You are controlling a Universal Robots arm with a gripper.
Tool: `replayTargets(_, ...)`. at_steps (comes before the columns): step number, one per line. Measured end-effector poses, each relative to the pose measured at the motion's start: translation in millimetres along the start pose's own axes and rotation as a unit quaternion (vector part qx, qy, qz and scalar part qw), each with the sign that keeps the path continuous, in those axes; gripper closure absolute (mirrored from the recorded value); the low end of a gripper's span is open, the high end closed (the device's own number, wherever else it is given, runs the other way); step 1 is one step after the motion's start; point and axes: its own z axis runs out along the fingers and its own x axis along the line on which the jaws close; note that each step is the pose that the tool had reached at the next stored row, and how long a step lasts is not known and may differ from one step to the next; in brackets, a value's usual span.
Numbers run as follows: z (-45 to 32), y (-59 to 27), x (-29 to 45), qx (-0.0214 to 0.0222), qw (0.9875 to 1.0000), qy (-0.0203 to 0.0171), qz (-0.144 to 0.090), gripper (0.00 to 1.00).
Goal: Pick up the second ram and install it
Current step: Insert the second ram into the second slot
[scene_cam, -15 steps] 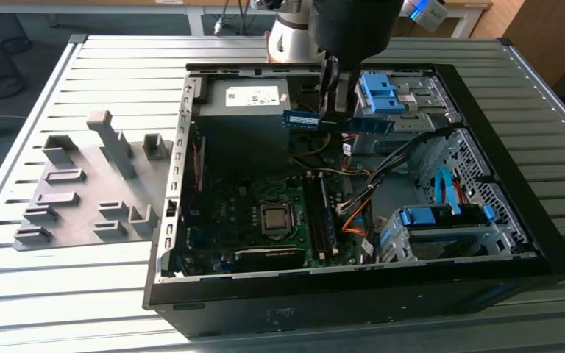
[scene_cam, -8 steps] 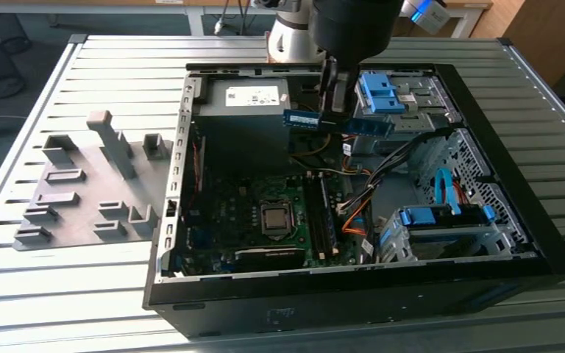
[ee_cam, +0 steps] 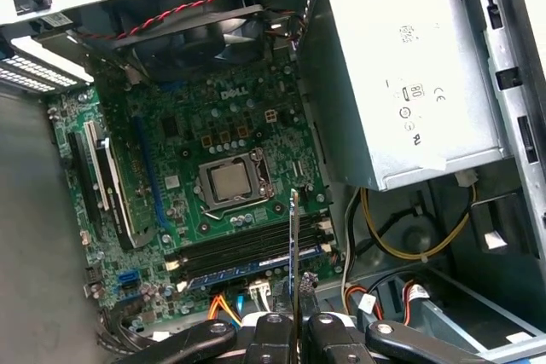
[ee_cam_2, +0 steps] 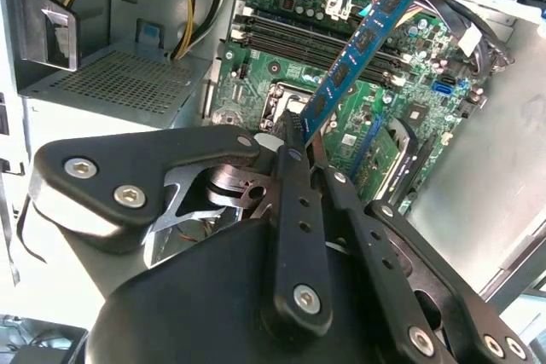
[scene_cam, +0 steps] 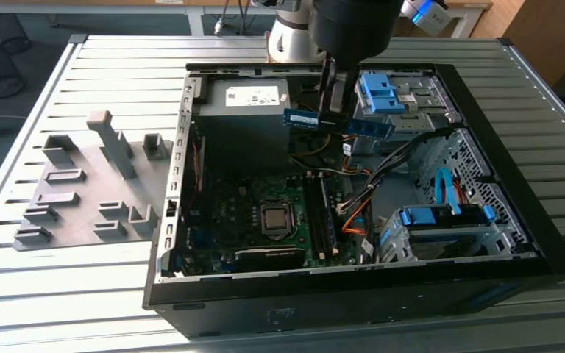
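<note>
Exterior view: your gripper [scene_cam: 334, 110] holds the thin blue-green second ram stick [scene_cam: 337, 122] level above the open black computer case [scene_cam: 361, 294], near the grey power supply [scene_cam: 238, 95]. Second wrist view: gripper [ee_cam_2: 296, 135] clamped on the stick [ee_cam_2: 363, 44], green motherboard [ee_cam_2: 401, 100] beyond. First wrist view: stick [ee_cam: 293, 245] edge-on over the memory slots [ee_cam: 247, 255].

The second ram [scene_cam: 302, 119] is a blue board with a pale label in the exterior view; in the second wrist view its blue board [ee_cam_2: 363, 49] carries a row of black chips. The gripper [ee_cam_2: 294, 138] is matt black with silver screws. The motherboard [ee_cam: 183, 168] is green, its CPU socket [ee_cam: 230, 181] silver in a black frame. The power supply [ee_cam: 401, 83] is plain grey metal with a white sticker. Yellow cables [ee_cam: 384, 236] curve beside it, and a red-and-black twisted wire [ee_cam: 183, 10] crosses the black fan. The fixture blocks [scene_cam: 96, 184] are grey, on a pale ribbed table [scene_cam: 67, 294]
</note>
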Motion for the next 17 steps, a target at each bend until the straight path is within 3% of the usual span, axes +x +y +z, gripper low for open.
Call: replayTargets(17, 0.3, 0.0, 0.1, 0.0002, 1.0, -0.0001, 0.006, 0.86)
